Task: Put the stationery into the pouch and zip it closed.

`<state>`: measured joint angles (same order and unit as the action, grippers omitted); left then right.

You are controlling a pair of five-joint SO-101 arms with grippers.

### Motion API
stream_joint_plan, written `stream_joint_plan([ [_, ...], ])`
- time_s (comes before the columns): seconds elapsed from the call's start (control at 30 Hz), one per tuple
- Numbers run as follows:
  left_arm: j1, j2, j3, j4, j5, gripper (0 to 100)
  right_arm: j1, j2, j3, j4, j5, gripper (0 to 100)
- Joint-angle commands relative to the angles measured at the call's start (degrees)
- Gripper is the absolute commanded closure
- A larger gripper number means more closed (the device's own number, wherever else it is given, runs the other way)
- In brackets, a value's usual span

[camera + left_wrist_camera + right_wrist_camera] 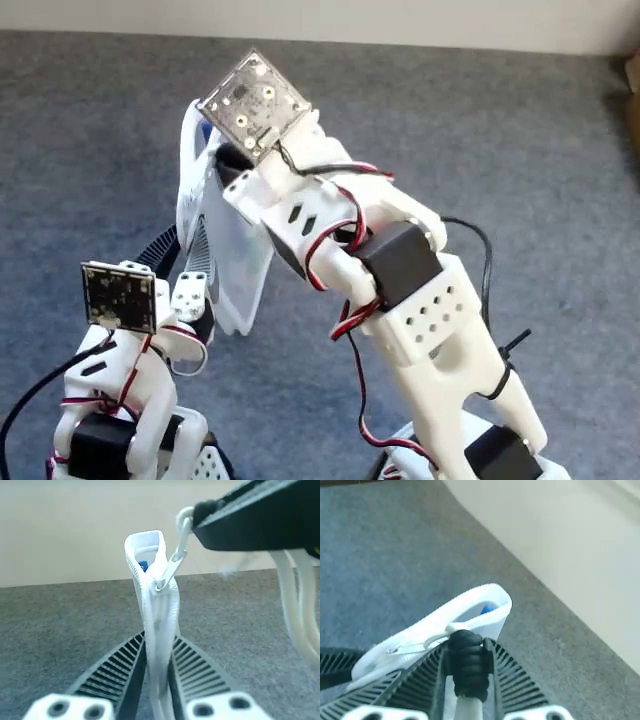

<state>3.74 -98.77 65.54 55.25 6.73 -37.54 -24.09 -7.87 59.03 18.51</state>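
In the high view the pouch [235,270] is upright over the grey table [520,130]. The wrist views show more: the left gripper [159,641] pinches its zipper edge, and the right gripper [466,647] pinches the black pull cord [467,670].

The left arm [120,405] and right arm [440,320] were white plastic shells with black servo blocks [400,262], red-and-black cables [345,320], square circuit boards [255,103] and ribbed black fingers [117,667].

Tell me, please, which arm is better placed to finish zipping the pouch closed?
Right. The right fingers pinch the black zip pull attached to the slider, and most of the zip remains open. The left fingers clamp the pouch below, anchoring it.
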Motion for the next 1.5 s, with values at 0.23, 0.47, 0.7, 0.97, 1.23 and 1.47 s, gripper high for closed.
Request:
stream_joint_plan([
  [0.23, 0.66, -0.31, -0.4, 2.02, -0.88, 99, 10.59, -1.1, 9.36, -20.62, -0.7, 99.5],
  [0.47, 0.66, -0.31, -0.4, 2.02, -0.88, 99, 14.81, -1.1, 18.33, -32.84, -0.7, 99.5],
  [0.7, 0.66, -0.31, -0.31, 2.11, -0.88, 99, 17.54, -1.01, 24.92, -43.03, -0.62, 99.5],
  [0.97, 1.19, -6.2, -1.54, 6.51, -1.14, 99, 21.49, -1.19, 29.67, -48.04, -0.7, 99.5],
  [1.23, 3.03, -5.93, -1.98, 6.51, -4.22, 100, 23.69, -2.15, 29.32, -36.0, -0.62, 99.5],
  [1.47, 3.12, -5.76, -2.33, 6.42, -4.22, 94, 20.44, -15.52, 33.89, -32.04, 4.75, 99.5],
])
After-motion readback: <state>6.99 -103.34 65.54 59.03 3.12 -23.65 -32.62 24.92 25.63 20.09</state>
